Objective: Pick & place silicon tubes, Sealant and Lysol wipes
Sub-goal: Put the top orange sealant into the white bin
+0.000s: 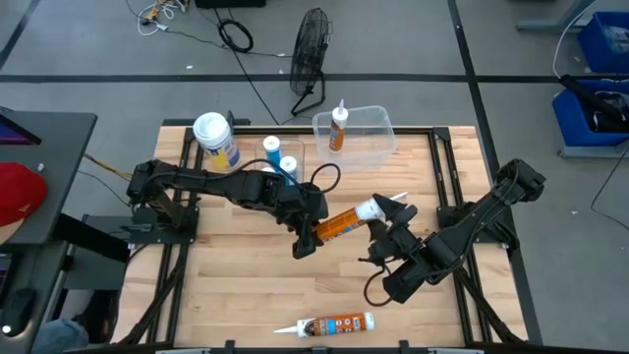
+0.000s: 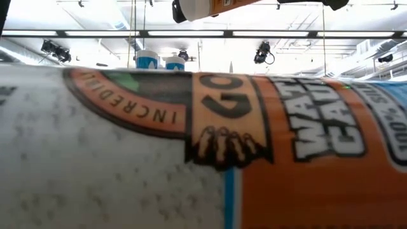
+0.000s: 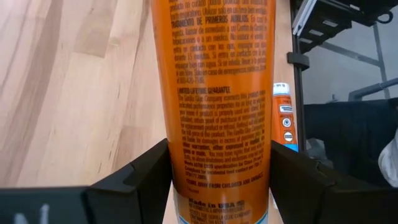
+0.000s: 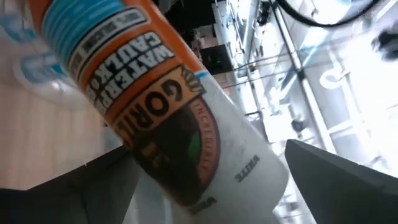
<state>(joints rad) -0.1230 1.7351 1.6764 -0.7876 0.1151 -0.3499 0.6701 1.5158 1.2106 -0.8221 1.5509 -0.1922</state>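
An orange-and-white sealant tube (image 1: 344, 222) hangs in the air over the table's middle, between both grippers; it also shows at the top of the low view (image 2: 200, 7). My left gripper (image 1: 311, 234) is shut on its orange end. My right gripper (image 1: 388, 224) is open around its white nozzle end. A second tube (image 1: 334, 324) lies on its side at the near edge and fills the low view (image 2: 203, 146). A third tube (image 1: 339, 126) stands in a clear bin (image 1: 373, 147). The Lysol wipes (image 1: 216, 141) stand at the far left. My left gripper pinches the tube's orange body near its flat end (image 3: 214, 162) between its two fingers (image 3: 146, 177), which lie across the tube. The tube is lifted clear of the table, roughly level. My right gripper has the tube's white end (image 4: 217, 168) between its two fingers (image 4: 329, 180), one on each side. The fingers come from the table's near right, and the nozzle end points toward the table's right. The tube is clear of the table.
Two slim blue-and-white cylinders (image 1: 278, 155) stand at the far side beside the Lysol wipes. A black fan (image 1: 310, 59) and cables lie on the floor beyond the far edge. Bare wood lies at the near left (image 1: 236, 285).
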